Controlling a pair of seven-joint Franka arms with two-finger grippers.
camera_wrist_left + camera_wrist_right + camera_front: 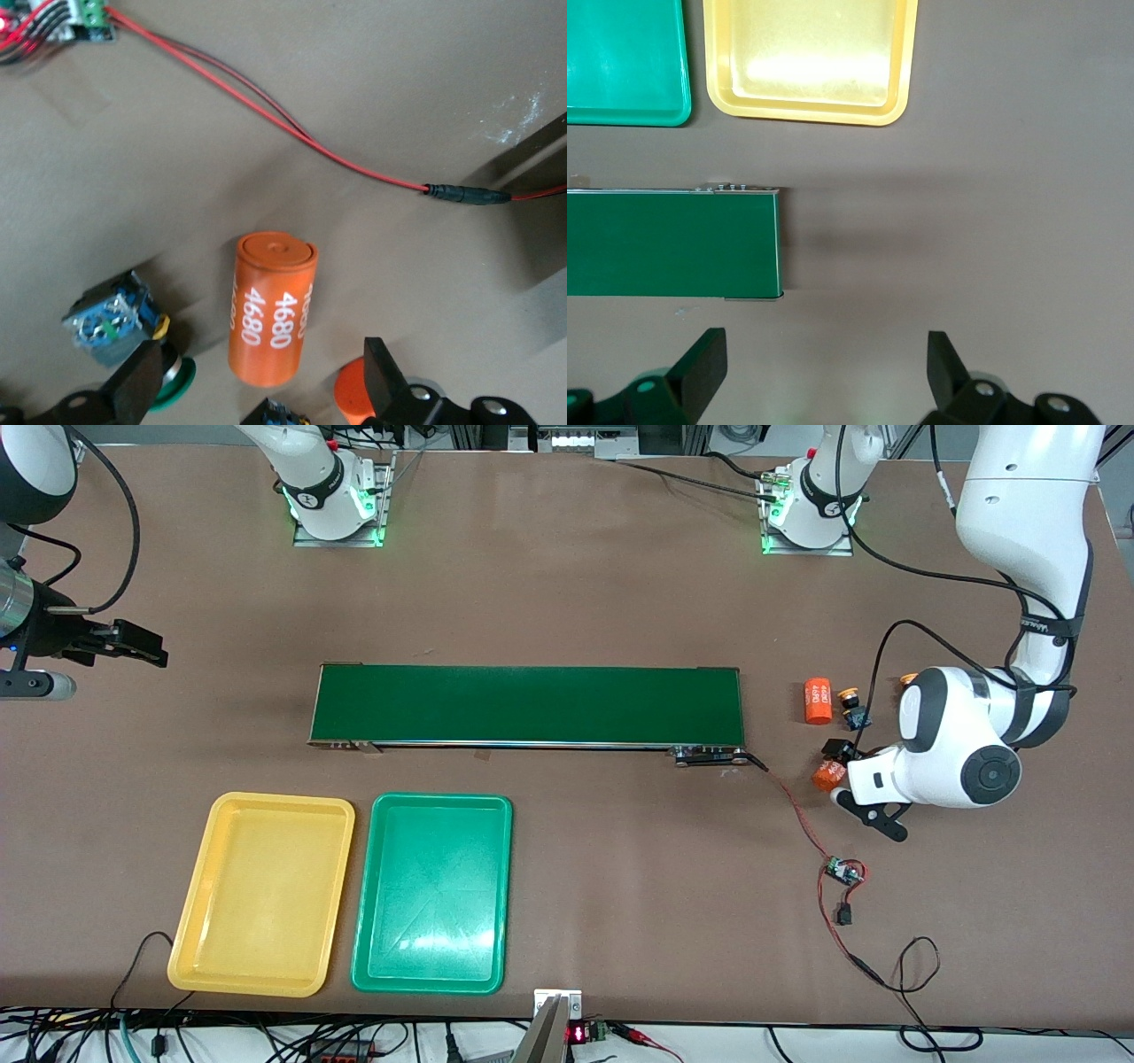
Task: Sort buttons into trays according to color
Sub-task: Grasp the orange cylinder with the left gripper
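Left gripper [257,390] spread over an orange cylinder [271,310], hiding most buttons; one green-capped button [120,323] shows. Right gripper [826,372] spread, waiting beside conveyor belt [671,243]

The belt [527,705] lay along the table's [567,584] middle. Two trays [262,893] [432,892] sat side by side, nearer the camera than the belt, toward the right arm's end. Past the belt's other end, toward the left arm's end, buttons [852,707] [120,320] and two cylinders [818,701] [271,309] lay clustered close together.
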